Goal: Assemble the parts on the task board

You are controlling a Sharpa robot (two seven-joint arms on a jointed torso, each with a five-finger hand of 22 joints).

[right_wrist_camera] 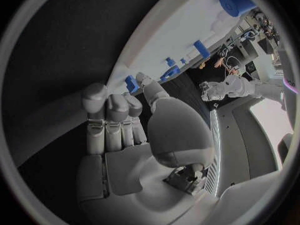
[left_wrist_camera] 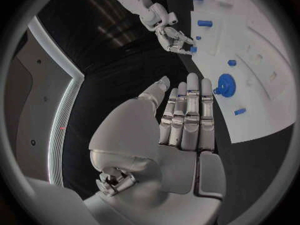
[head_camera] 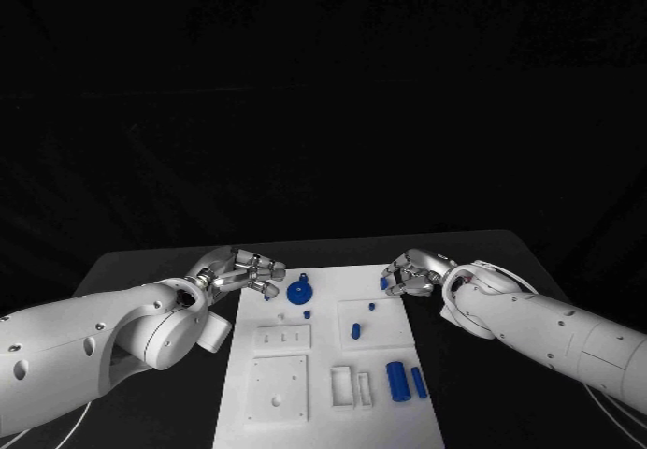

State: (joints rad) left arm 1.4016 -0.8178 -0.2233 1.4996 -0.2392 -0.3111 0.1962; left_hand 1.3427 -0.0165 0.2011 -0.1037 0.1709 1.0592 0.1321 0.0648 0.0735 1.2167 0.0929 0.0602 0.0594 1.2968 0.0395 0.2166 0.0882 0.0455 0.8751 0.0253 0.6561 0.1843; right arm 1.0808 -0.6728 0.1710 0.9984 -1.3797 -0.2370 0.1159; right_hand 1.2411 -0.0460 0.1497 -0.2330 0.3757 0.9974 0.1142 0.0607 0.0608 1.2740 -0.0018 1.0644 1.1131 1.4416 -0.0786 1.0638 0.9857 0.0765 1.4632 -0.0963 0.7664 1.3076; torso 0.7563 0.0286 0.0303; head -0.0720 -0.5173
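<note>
We see the white task board (head_camera: pixel 384 412) lying lengthwise down the middle of the black table (head_camera: pixel 149 267), its far edge toward twelve o'clock. Bare table runs along both long edges of the board, and a narrower bare strip lies beyond its far edge.

The left hand (head_camera: pixel 247 273) hovers at the board's far corner at about ten o'clock. In the left wrist view its fingers (left_wrist_camera: pixel 190 110) lie straight and side by side, with the thumb a little apart, and nothing is in them. A round blue part with a tab (head_camera: pixel 299 293) lies on the board just beside those fingertips, apart from them.

The right hand (head_camera: pixel 411 276) sits at the board's far edge at about two o'clock, fingers curled in. A small blue part (head_camera: pixel 384 282) shows right at its fingertips; in the right wrist view the same blue piece (right_wrist_camera: pixel 131 83) sits against the fingertips, but we cannot tell whether it is pinched or merely touched.

Further parts lie on the board: a short blue peg (head_camera: pixel 356 329) near the middle, and a larger blue cylinder (head_camera: pixel 396 379) with a thinner blue rod (head_camera: pixel 418 382) beside it toward five o'clock. White raised blocks (head_camera: pixel 280 385) occupy the near half of the board. The room behind the table is dark.
</note>
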